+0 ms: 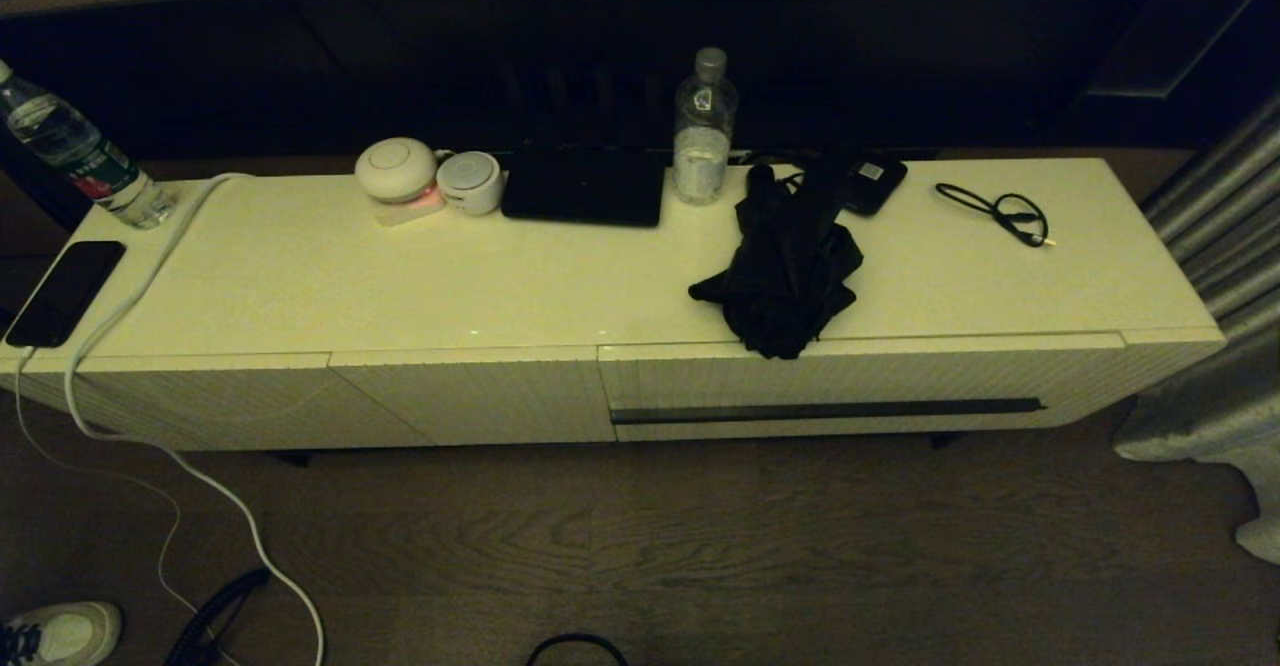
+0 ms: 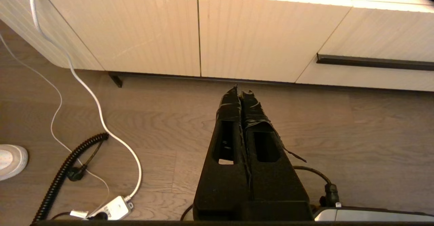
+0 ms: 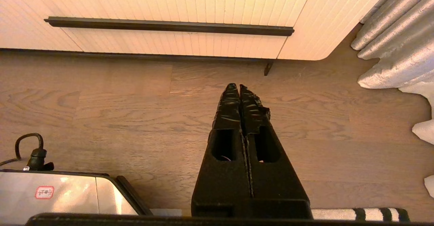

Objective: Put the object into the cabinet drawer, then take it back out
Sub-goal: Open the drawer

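The black umbrella (image 1: 785,266) lies bunched on the cabinet top, its fabric hanging slightly over the front edge, handle pointing toward the back. Right below it is the cream drawer (image 1: 870,386), closed, with its dark handle strip (image 1: 828,411) also seen as the handle strip (image 3: 169,26) and the handle strip (image 2: 373,62). Neither arm shows in the head view. My left gripper (image 2: 241,92) hangs shut and empty above the wooden floor, short of the ribbed panels. My right gripper (image 3: 236,87) is likewise shut and empty over the floor, facing the drawer front.
On the cabinet top stand a water bottle (image 1: 704,131), a flat black device with a white label (image 1: 874,182), a thin black cable (image 1: 1000,211), a dark tablet (image 1: 585,186), round white gadgets (image 1: 425,178), another bottle (image 1: 75,151) and a phone (image 1: 65,291). Grey curtain (image 1: 1230,246) hangs at right; white cords (image 2: 84,90) trail on the floor.
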`<state>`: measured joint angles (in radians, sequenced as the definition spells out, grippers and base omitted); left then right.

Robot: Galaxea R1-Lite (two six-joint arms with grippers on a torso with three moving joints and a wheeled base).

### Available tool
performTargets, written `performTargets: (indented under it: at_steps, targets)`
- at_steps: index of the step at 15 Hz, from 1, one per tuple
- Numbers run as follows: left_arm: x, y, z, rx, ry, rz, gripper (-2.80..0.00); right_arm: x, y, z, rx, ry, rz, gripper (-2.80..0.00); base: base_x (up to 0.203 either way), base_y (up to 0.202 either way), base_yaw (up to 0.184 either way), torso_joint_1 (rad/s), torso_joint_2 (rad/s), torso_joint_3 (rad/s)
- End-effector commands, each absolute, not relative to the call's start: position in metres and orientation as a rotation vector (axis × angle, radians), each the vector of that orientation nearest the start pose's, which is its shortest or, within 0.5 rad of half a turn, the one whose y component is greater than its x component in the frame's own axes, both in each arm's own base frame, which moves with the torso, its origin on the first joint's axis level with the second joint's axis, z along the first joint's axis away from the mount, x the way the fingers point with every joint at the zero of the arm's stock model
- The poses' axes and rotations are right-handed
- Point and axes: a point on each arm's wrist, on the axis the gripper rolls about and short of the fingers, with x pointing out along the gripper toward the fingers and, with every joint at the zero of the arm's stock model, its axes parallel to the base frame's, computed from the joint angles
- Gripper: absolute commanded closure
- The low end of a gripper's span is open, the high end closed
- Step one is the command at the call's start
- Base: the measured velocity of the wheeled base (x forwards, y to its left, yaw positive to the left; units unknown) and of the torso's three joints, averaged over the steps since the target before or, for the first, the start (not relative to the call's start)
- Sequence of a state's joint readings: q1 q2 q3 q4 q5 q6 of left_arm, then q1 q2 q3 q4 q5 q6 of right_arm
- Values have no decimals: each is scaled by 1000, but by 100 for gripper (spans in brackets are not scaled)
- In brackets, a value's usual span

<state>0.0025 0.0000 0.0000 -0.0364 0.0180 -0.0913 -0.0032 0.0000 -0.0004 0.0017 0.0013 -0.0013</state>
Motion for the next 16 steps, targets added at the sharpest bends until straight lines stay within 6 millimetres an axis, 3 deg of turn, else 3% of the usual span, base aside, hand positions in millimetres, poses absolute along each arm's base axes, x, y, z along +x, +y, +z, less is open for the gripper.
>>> performTargets:
  at_steps: [1,16]
  targets:
    - [-23,0,79,-92,-39,20,0,-23,0,75,-3,1,-2,0,0,0,0,0,0,0]
    - [-23,0,79,-92,-39,20,0,-23,0,75,2,7,-17,0,0,0,0,0,0,0]
